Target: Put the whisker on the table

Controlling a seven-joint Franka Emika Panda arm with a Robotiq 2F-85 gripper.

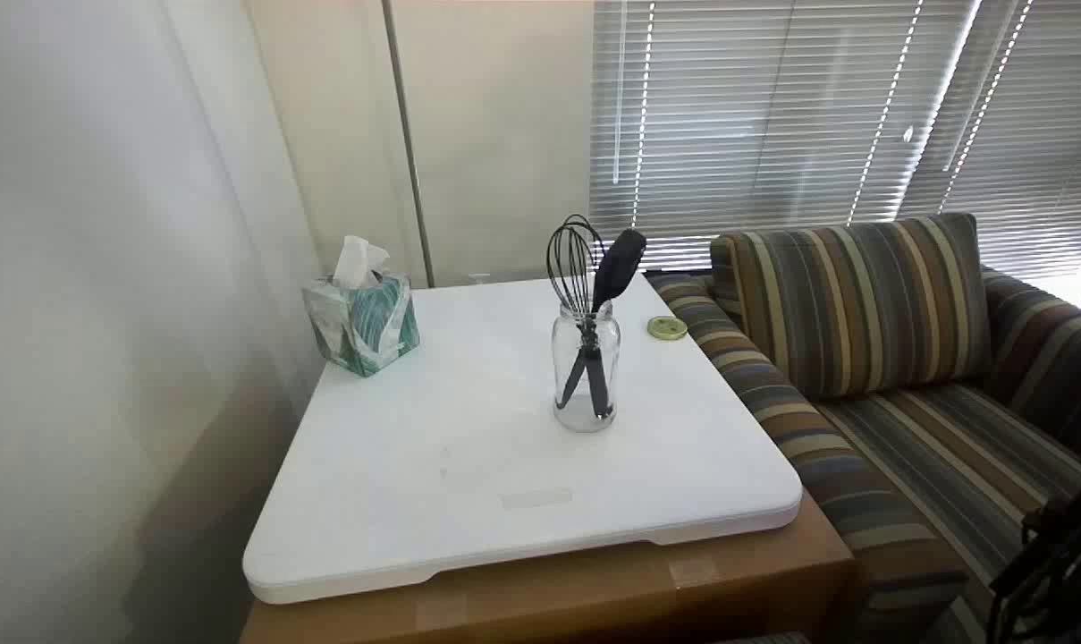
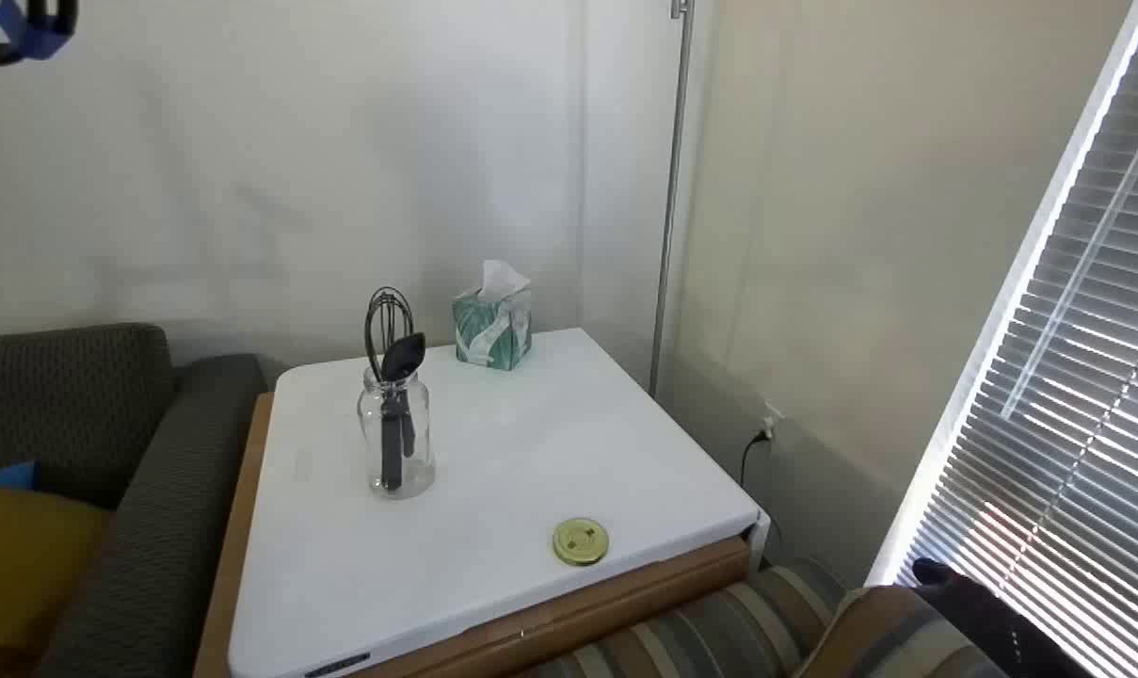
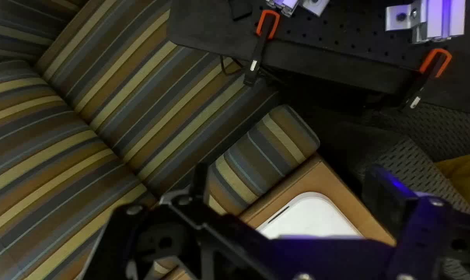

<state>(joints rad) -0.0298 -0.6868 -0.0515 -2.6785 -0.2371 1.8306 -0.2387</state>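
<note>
One whisk leans in a clear jar on the white table — task apparently unstarted; lifting out and laying down remain. The gripper (jaws spread wide, empty) hangs well apart.

In an exterior view we see a balloon whisk and a black utensil, spoon or spatula, leaning opposite ways in an upright clear glass jar, their handles crossing inside. The jar stands on the white-topped table. A round gold lid lies near the edge beside the striped sofa; at the opposite edge we have a teal-and-white tissue box, tissue poking out.
</note>
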